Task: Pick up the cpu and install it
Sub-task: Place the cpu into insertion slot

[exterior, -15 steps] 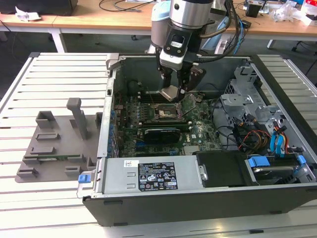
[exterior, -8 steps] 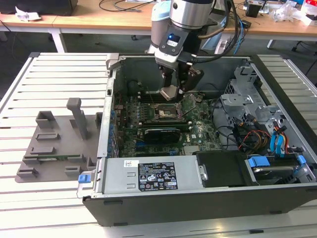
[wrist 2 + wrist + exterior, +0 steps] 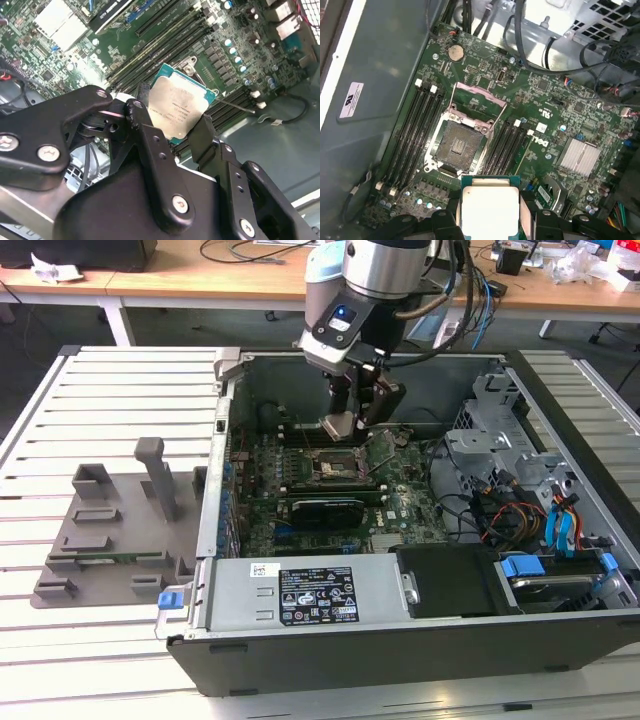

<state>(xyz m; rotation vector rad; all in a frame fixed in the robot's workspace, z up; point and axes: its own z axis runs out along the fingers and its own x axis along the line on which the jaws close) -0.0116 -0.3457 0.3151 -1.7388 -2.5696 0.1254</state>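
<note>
Two fingers (image 3: pixel 205 134) pinch the cpu (image 3: pixel 490 207) by opposite edges, seemingly hovering above the open socket (image 3: pixel 460 145).

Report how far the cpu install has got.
Done: the pick-up. The gripper is shut on the cpu, gripping it by two opposite edges. In hand: the cpu hangs above the motherboard inside the open computer case, close to the socket. Left: seating it. The socket is empty, with its retention frame lifted open.
</note>
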